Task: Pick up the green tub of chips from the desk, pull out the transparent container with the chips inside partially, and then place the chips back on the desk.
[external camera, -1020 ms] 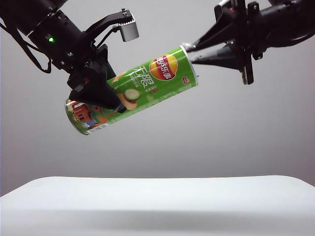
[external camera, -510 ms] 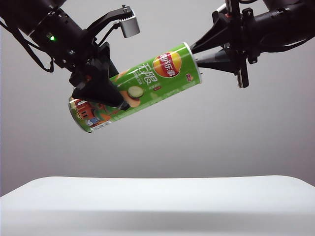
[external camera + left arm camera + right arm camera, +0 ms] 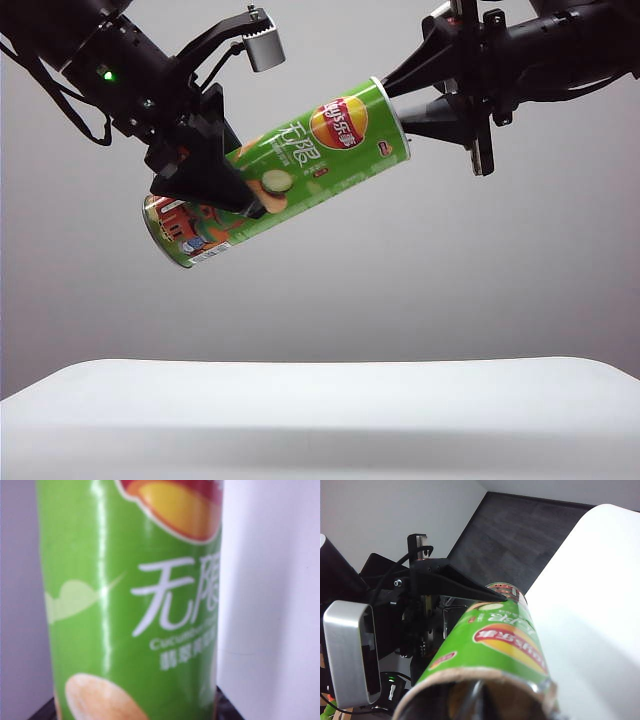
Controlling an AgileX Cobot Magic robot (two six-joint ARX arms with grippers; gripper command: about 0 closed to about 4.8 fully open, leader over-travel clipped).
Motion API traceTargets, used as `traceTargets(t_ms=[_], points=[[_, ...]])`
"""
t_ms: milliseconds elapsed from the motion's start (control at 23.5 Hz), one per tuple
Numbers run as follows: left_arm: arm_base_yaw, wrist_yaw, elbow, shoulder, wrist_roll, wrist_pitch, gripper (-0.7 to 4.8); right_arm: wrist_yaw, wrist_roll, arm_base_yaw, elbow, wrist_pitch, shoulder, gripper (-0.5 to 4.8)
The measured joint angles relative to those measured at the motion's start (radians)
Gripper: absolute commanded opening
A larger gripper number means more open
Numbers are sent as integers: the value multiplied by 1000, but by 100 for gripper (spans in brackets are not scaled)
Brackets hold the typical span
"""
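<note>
The green tub of chips hung in the air well above the white worktop, touching nothing but the two tools. It was a long bright-green cylinder with a red-and-yellow logo near its upper end, white Chinese characters below that, a cucumber slice and a pale chip printed at mid-length, and red building artwork toward its lower end. Its long axis ran on a slant: the lower end, with a silver rim, pointed down and to the left as I faced it, while the open upper end pointed up and to the right. The left tool was clamped around the tub's lower half, its black fingers on either side of the body, carrying it. In the left wrist view the tub filled just over half the picture, glossy green with the characters large and slightly blurred. The right tool sat at the tub's upper mouth, one dark finger above the rim and one at it; whether it was clenched on anything inside I could not tell. From the right wrist view I looked along the tub from its open end, the cardboard rim close and the interior dark, with the left tool gripping the far half and the worktop beyond it.
</note>
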Motion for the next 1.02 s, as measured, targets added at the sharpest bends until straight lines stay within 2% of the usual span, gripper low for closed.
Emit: traceTargets(t_ms=[765,1020], points=[[1,-4,1,0,-6,-36,312,29,-45,0,-1,-14,0,18],[0,0,5,-1,-10,-40,311,13,-53,-54,-2,-34,1,18]])
